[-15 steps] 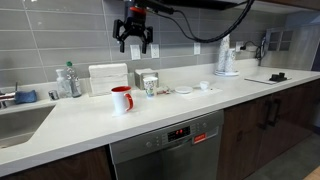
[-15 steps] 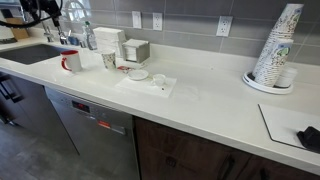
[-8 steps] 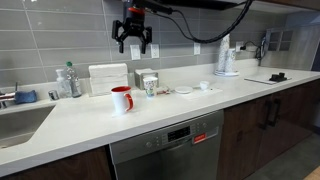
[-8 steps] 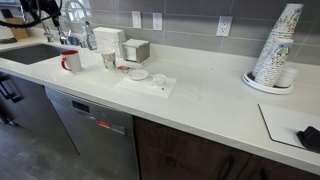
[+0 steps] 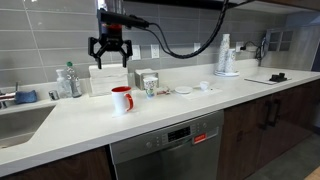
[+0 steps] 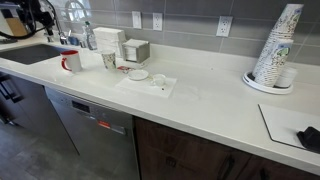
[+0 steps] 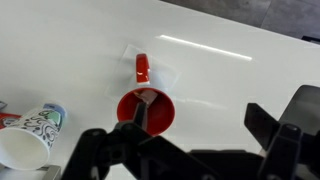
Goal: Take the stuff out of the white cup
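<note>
The claw (image 5: pixel 110 60) has swung sideways along the wall and dropped a little since a second ago. It now hangs in the air above the white cup (image 5: pixel 121 99). Its fingers are spread wide with nothing between them.

Under it runs a long white surface (image 5: pixel 190 112), glossy enough to catch the ceiling light. Behind is a grey tiled wall (image 5: pixel 40 40), with dark wood cabinets (image 5: pixel 270 120) under the surface. A steel dishwasher (image 5: pixel 165 150) sits below the claw, its small dark display too tiny to read. Well off to one side of the claw, a tall stack of paper cups (image 6: pixel 275 45) stands on a tray.

In the wrist view the white cup (image 7: pixel 146 112) stands upright on the surface just below the claw. It is white outside and bright red inside, and its red handle (image 7: pixel 142 68) points away from the claw. What lies in it I cannot make out.

Just beside it, also below the claw, is a paper cup (image 7: pixel 28 135). It has a dark scribbled pattern and a touch of green, with no lettering I can read.
</note>
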You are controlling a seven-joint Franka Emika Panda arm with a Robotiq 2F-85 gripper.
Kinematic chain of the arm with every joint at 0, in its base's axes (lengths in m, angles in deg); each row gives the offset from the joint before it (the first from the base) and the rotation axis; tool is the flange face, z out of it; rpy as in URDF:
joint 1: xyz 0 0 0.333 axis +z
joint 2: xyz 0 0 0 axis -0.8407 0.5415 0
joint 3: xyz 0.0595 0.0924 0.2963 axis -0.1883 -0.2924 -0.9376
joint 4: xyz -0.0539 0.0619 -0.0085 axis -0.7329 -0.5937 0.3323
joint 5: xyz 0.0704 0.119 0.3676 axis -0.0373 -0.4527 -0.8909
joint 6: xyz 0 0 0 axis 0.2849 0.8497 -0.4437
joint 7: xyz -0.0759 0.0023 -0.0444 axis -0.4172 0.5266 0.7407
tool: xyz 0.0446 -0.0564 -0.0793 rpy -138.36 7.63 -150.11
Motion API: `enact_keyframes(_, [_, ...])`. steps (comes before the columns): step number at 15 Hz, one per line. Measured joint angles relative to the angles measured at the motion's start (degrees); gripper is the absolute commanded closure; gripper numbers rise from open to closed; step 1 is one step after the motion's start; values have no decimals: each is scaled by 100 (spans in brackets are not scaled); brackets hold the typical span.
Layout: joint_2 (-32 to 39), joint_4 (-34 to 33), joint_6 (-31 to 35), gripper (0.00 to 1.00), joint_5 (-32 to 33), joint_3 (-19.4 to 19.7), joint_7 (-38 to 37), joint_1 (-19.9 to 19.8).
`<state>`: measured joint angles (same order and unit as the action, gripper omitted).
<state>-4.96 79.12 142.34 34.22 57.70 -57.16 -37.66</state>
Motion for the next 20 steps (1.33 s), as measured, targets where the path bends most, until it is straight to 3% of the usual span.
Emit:
enact_keyframes(17, [1613, -1204, -21, 1, 781, 564, -472, 729])
enact_keyframes(19, [1761, -1375, -87, 26, 833, 623, -470, 783])
enact_keyframes(20, [1835, -1454, -130, 30, 848, 643, -465, 805])
